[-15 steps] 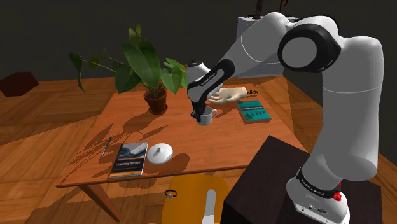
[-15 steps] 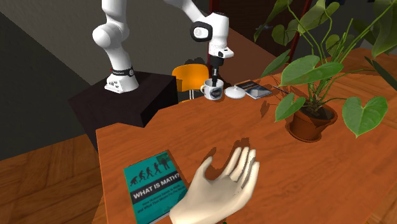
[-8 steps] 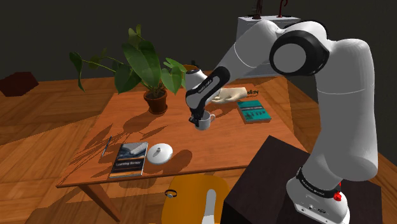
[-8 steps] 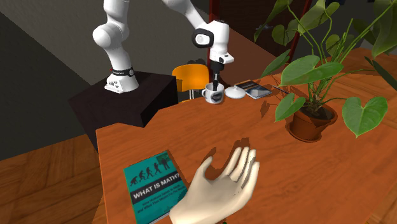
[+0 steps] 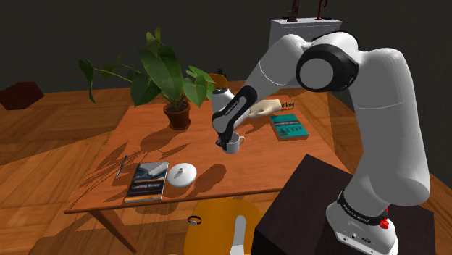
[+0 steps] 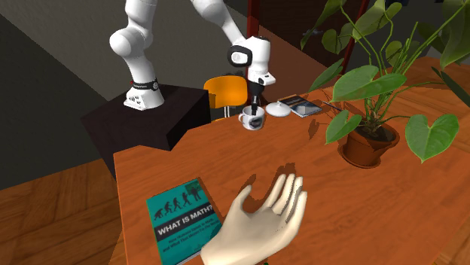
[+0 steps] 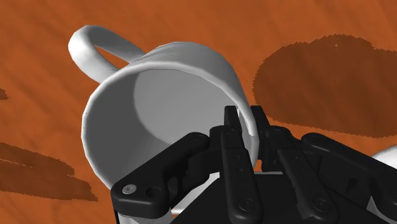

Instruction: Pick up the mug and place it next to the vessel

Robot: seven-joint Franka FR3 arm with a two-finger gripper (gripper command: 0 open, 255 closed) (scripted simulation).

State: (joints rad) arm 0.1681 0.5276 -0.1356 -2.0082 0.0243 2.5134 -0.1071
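Note:
A white mug (image 5: 233, 145) (image 6: 252, 118) with a dark band hangs low over the wooden table (image 5: 145, 138), and I cannot tell whether it touches the top. My black gripper (image 5: 226, 138) (image 6: 257, 104) (image 7: 245, 124) is shut on the mug's rim, one finger inside and one outside. In the wrist view the mug (image 7: 165, 83) tilts, its handle on the side away from the fingers. The vessel, a low white lidded dish (image 5: 182, 174) (image 6: 278, 109), sits near the table's front edge, to the shoulder view's lower left of the mug.
A potted plant (image 5: 177, 114) (image 6: 367, 144) stands at the back of the table. A pale model hand (image 5: 264, 109) (image 6: 263, 218) and a teal book (image 5: 290, 127) (image 6: 184, 218) lie beyond the mug. A dark book (image 5: 148, 180) lies beside the vessel. An orange chair (image 5: 217, 226) stands by the front edge.
The gripper has come down with the mug in it, bringing it closer to the table top. The vessel and the other things have not moved.

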